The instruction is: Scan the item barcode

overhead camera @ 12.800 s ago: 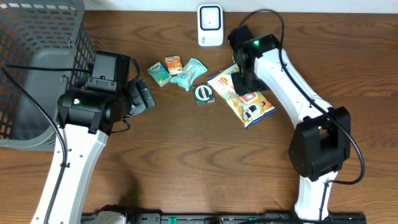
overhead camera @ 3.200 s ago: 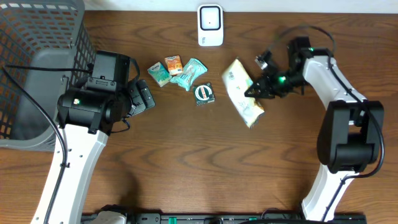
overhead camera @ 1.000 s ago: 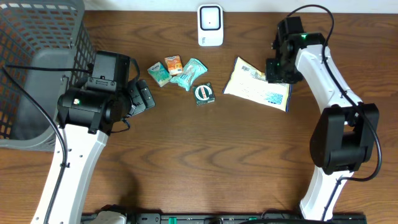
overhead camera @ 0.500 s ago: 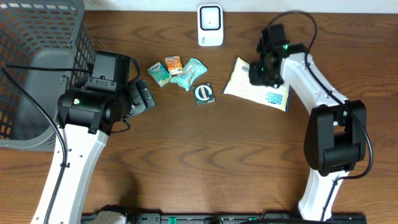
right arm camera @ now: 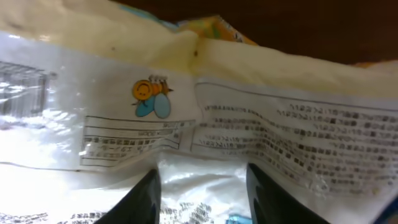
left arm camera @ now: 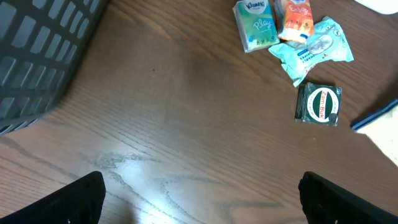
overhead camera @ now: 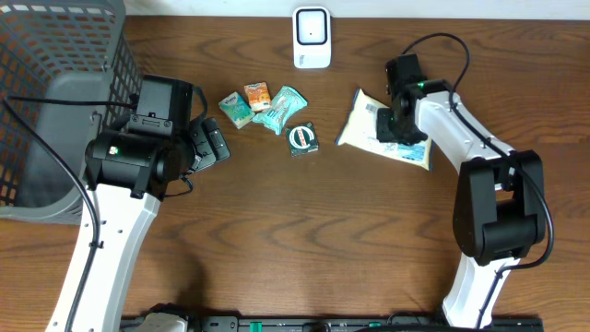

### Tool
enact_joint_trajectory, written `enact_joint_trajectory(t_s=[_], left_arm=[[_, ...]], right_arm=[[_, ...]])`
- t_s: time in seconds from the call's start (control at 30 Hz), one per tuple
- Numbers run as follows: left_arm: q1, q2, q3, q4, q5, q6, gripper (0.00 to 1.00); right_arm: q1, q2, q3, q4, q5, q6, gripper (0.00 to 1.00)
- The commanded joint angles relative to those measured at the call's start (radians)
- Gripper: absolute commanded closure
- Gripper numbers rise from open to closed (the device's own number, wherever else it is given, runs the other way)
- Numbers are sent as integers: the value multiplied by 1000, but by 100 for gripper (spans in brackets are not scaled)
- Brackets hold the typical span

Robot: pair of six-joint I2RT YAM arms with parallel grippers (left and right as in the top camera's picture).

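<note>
Packet [overhead camera: 359, 124] lies printed back up on the bench [overhead camera: 277, 231], directly beneath the right gripper [overhead camera: 403, 118], whose fingers [right arm camera: 144, 194] stand partly apart, straddling it. Left gripper [overhead camera: 210, 143], well apart from the packet, gapes wide.

The left arm [overhead camera: 106, 231] is folded back, and the left tool [overhead camera: 210, 145] sits high with fingers spread wide. The right arm [overhead camera: 461, 134] reaches forward, and the right tool [overhead camera: 392, 123] points down, fingers [right arm camera: 144, 198] partly apart.

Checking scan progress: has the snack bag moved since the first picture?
Yes. The snack bag shifted right, away from the dark green packet, now white back up.
</note>
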Motion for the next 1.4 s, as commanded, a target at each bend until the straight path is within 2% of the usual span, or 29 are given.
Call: enact_joint_trajectory(t_s=[0.0,0.17,0.57,0.73,0.8,0.87,0.9,1.0,1.17,1.3,1.37], left_arm=[[4,-3,3,-3,-10,-2,2],[4,-3,3,-3,-10,-2,2],[4,-3,3,-3,-10,-2,2],[4,-3,3,-3,-10,-2,2],[4,-3,3,-3,-10,-2,3],[4,-3,3,-3,-10,-2,3],[4,-3,3,-3,-10,-2,2],[4,-3,3,-3,-10,-2,2],[4,-3,3,-3,-10,-2,2],[4,-3,3,-3,-10,-2,3],[4,-3,3,-3,-10,-2,2]], right_arm=[[-6,-14,50,-71,56,-19,58],[11,-48,87,-133,48,-28,57],[35,-76,114,-86,-158,-27,57],[35,-115,142,-76,-179,-27,56],[35,-126,142,-55,-182,-27,48],[38,-128,142,-32,-184,-10,28],[41,-127,142,-23,-185,5,23],[53,-122,141,11,-185,23,21],[101,-106,141,82,-167,21,25],[151,-80,141,93,-32,22,42],[174,-60,141,98,7,22,46]])
